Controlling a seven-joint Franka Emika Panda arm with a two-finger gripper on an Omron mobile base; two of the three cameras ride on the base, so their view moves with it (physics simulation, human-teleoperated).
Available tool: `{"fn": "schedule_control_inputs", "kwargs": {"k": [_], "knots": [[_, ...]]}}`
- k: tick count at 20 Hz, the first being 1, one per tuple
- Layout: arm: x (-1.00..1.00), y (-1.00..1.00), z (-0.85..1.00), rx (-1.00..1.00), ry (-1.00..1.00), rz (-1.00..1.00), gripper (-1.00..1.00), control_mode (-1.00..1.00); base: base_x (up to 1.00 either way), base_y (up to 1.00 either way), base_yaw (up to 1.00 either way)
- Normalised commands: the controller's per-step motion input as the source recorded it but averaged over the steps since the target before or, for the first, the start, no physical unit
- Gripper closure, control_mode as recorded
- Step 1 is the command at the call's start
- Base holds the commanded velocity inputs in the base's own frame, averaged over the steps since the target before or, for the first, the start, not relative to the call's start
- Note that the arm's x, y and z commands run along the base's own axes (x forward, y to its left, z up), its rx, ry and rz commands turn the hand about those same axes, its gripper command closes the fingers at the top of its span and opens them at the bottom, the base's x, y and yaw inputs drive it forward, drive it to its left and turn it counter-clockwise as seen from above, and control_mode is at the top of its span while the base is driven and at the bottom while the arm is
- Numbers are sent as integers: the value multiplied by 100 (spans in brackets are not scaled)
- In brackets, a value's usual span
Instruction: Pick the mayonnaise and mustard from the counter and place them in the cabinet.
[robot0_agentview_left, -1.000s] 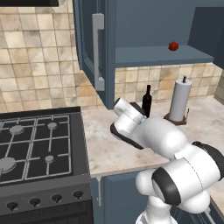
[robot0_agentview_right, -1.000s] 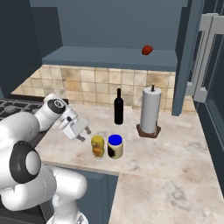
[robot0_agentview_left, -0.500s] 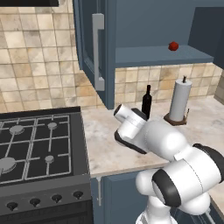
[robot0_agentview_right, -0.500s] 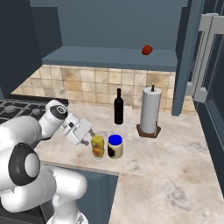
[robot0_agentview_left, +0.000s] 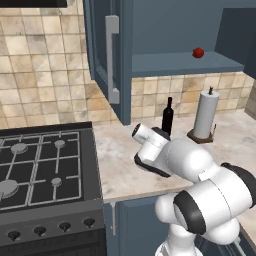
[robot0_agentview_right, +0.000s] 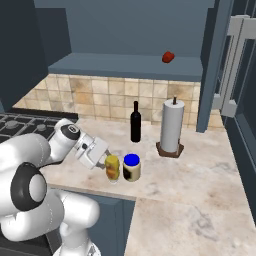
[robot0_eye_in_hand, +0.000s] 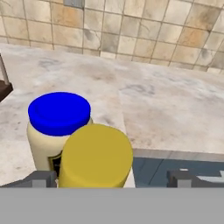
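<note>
The mustard (robot0_agentview_right: 112, 168), a small yellow bottle, stands near the counter's (robot0_agentview_right: 190, 175) front edge, with the blue-lidded mayonnaise (robot0_agentview_right: 131, 167) jar just to its right. My gripper (robot0_agentview_right: 105, 162) reaches in from the left, level with the mustard, and is open. In the hand view the mustard (robot0_eye_in_hand: 96, 157) sits between my two fingertips (robot0_eye_in_hand: 41, 178), and the mayonnaise (robot0_eye_in_hand: 57, 118) is just behind it to the left. Above, the cabinet (robot0_agentview_right: 125, 65) stands open, showing its blue shelf. Its door (robot0_agentview_left: 111, 60) hangs open over the counter.
A dark wine bottle (robot0_agentview_right: 135, 122) and a paper towel roll (robot0_agentview_right: 171, 125) stand at the back of the counter. On the cabinet shelf lies a small red ball (robot0_agentview_right: 168, 57). The black gas stove (robot0_agentview_left: 40, 165) borders the counter on the left.
My hand has moved down and right toward the mustard, and its open fingers now stand on either side of the bottle. Bottle and jar have not moved.
</note>
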Motion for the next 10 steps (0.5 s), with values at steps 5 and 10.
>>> {"fn": "schedule_control_inputs", "kwargs": {"k": [5,10], "knots": [[7,-7,-1,0,-1,0,-100,-100,0,0,0],[6,-26,-13,-3,-1,0,-100,-100,0,0,0]]}}
